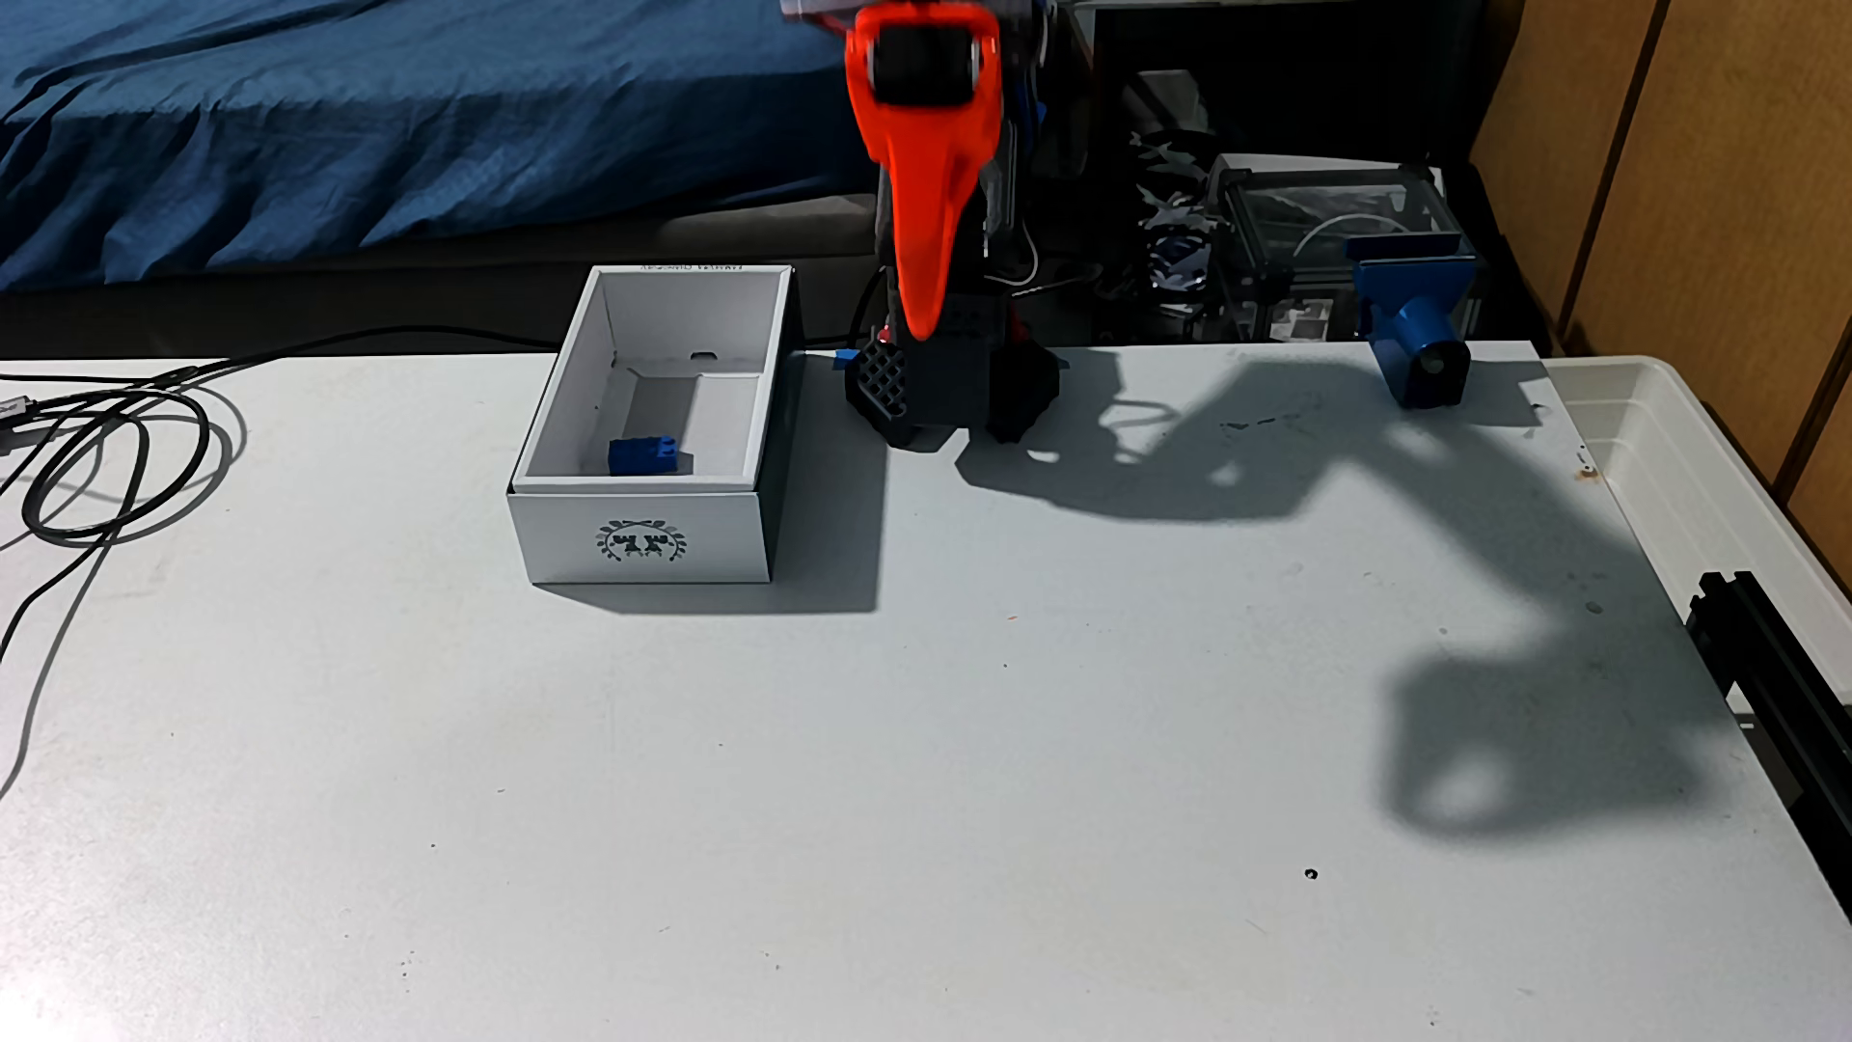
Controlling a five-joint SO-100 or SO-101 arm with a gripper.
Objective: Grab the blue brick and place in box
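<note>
Lying inside the box (pixel 641 546) near its front wall, the blue brick (pixel 646 457) is seen down-left of the gripper (pixel 922 326). The gripper hangs beside the box's right wall, holding nothing; whether its orange fingers (pixel 917 240) are parted cannot be told. Placement is judged done; retreat should be made upward, clear of the wall.
</note>
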